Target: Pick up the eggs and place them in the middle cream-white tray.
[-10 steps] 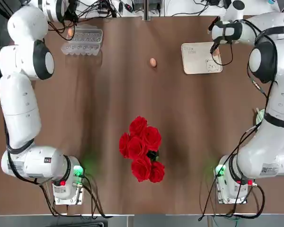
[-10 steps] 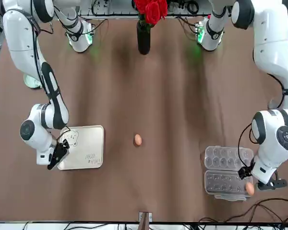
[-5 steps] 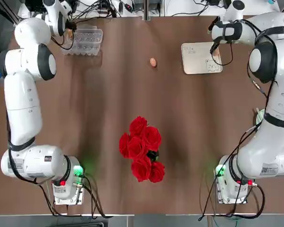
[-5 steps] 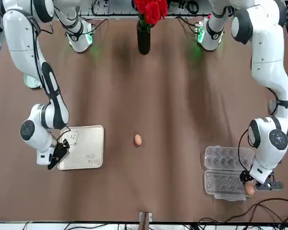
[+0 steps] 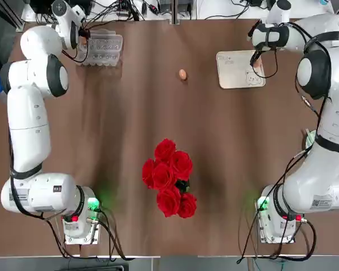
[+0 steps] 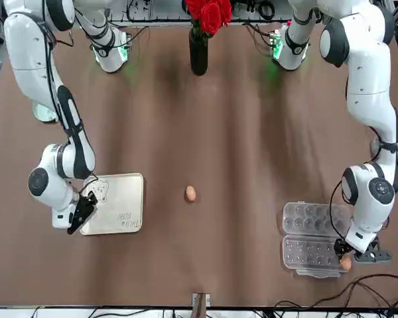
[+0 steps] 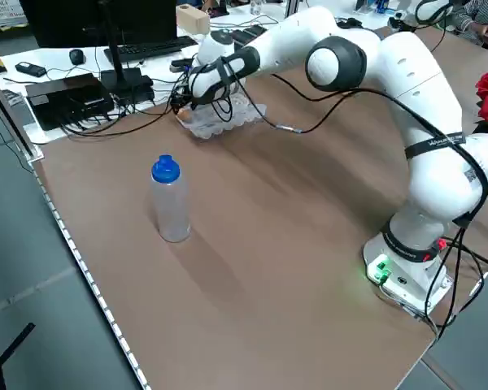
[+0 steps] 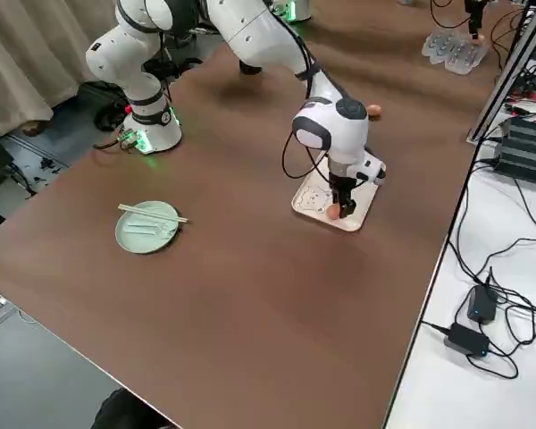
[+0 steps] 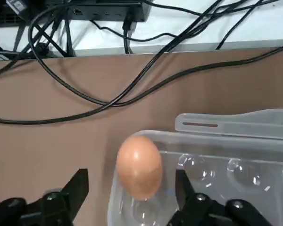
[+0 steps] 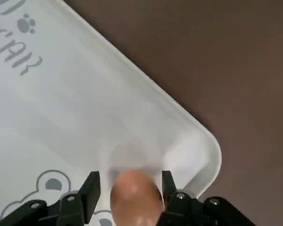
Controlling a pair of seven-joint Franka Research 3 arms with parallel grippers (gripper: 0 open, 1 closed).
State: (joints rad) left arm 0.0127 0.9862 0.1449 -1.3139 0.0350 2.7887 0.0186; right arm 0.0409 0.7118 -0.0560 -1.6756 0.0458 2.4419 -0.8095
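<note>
One orange-brown egg lies alone on the table near the far middle, also visible in the front view as egg. Another egg sits at the edge of the clear egg carton. My left gripper stands open astride it, with a gap on each side. A third egg rests on the cream-white tray near its bear drawing. My right gripper stands around it, slightly open, with a narrow gap at one finger.
A vase of red roses stands mid-table nearer the bases. A blue-capped bottle stands toward the left edge. A pale green plate with chopsticks lies at the right side. Cables run along the far edge.
My left arm has shifted at the carton and its fingers have drawn closer around the egg there. The right gripper stays over the tray, its fingers slightly wider.
</note>
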